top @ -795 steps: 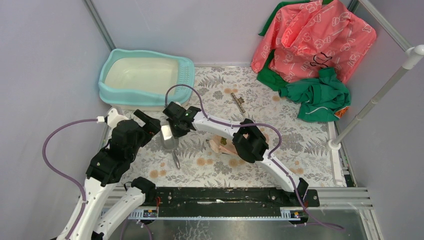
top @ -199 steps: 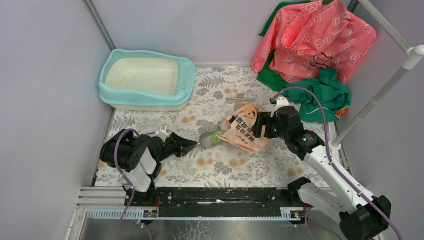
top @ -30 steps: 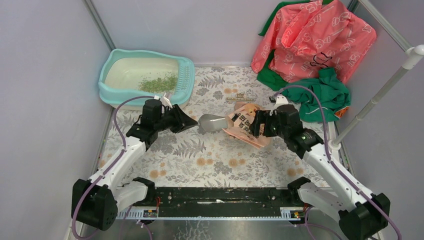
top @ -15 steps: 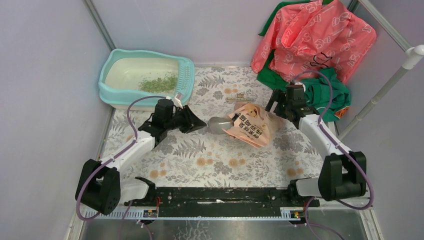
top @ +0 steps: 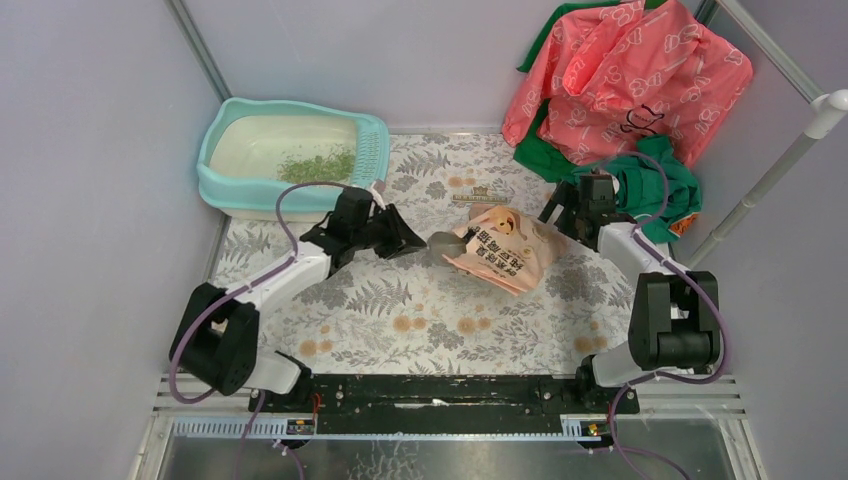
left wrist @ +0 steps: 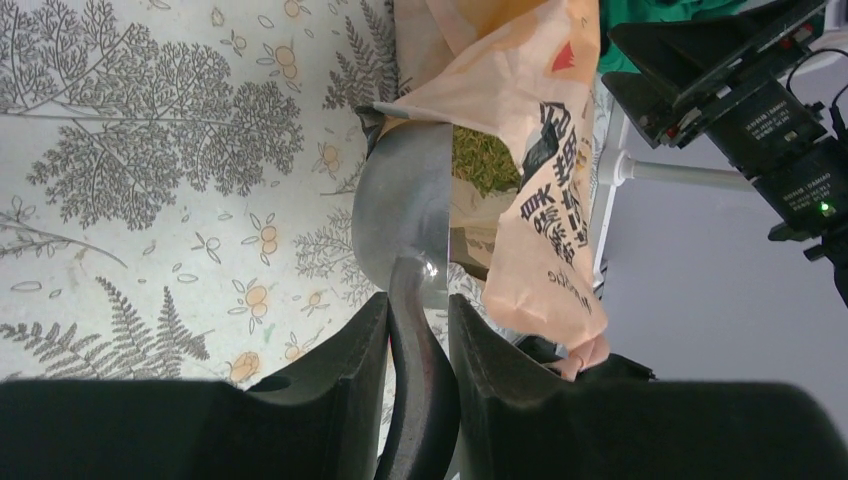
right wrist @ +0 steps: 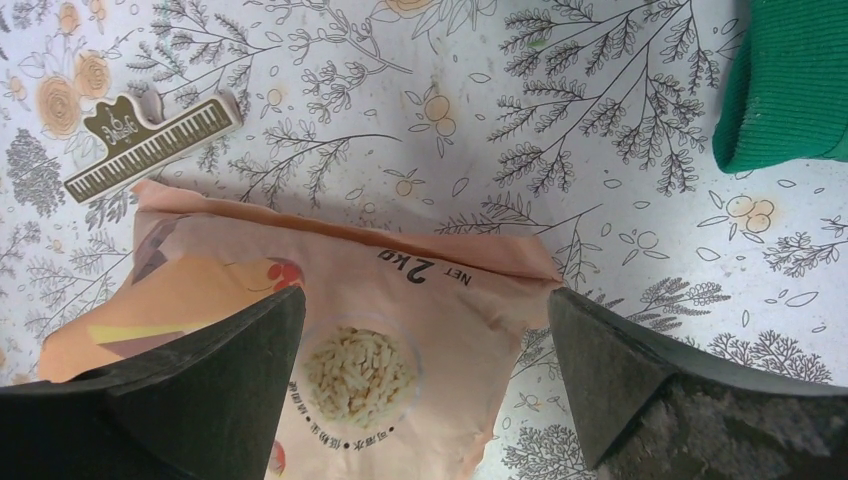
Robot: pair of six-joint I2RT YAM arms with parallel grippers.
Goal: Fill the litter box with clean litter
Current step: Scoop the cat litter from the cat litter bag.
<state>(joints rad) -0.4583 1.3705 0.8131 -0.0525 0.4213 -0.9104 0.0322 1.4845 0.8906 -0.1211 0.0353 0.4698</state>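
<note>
Clearly the job is only begun. One thin green patch of litter lies in the box, toward its slotted end, and most of the cream floor is bare, so I judge that many scoops are left. More litter shows inside the mouth of the bag, which lies on its side.

My left gripper is clenched on the handle of the scoop, which curves between the two fingers. The bowl is at the bag's mouth, and the litter there sits just beyond its edge, ahead of the jaws. I cannot tell if any grains are in the bowl. The box is behind this gripper, near but apart.

My right gripper is released, jaws wide, and hangs over the closed end of the bag; in the wrist view this end lies between the fingers. I cannot tell whether they touch it. From these jaws the box is well apart, beyond the bag and the scoop.
</note>
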